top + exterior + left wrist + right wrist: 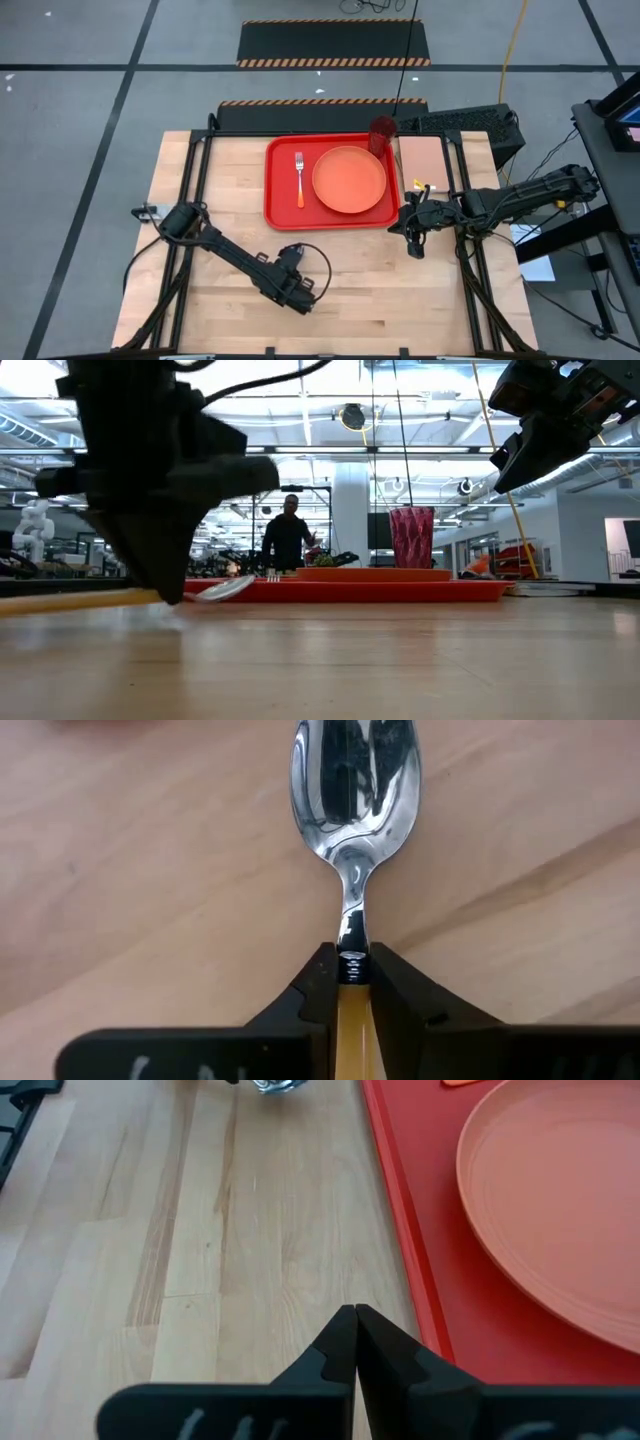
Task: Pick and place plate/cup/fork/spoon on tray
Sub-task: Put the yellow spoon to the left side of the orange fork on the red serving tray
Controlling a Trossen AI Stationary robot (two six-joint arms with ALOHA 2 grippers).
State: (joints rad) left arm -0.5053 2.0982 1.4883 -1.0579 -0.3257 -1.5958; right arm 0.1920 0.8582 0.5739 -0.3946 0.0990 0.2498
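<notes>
The spoon (355, 780), with a silver bowl and an orange-yellow handle, is in my left gripper (352, 960), which is shut on it over the table's near middle (297, 292). The red tray (280, 210) lies at the far middle. It holds the fork (299, 180), the orange plate (350, 180) and the dark red cup (382, 135), which stands at its far right corner. My right gripper (414, 245) is shut and empty, raised above the table beside the tray's near right corner. My left gripper pinches the spoon's yellow handle (352, 995) between its two fingers, right where it meets the metal neck. The fingers come from above and lie across the handle. The spoon sits about level, bowl (225, 590) up; whether it is clear of the table I cannot tell.
A tan-pink pad (422, 165) lies right of the tray, with a dark box (470, 125) behind it. Bare wood stretches between the tray's near rim (400, 1230) and the table's near edge. A person (288, 535) stands in the room beyond the table.
</notes>
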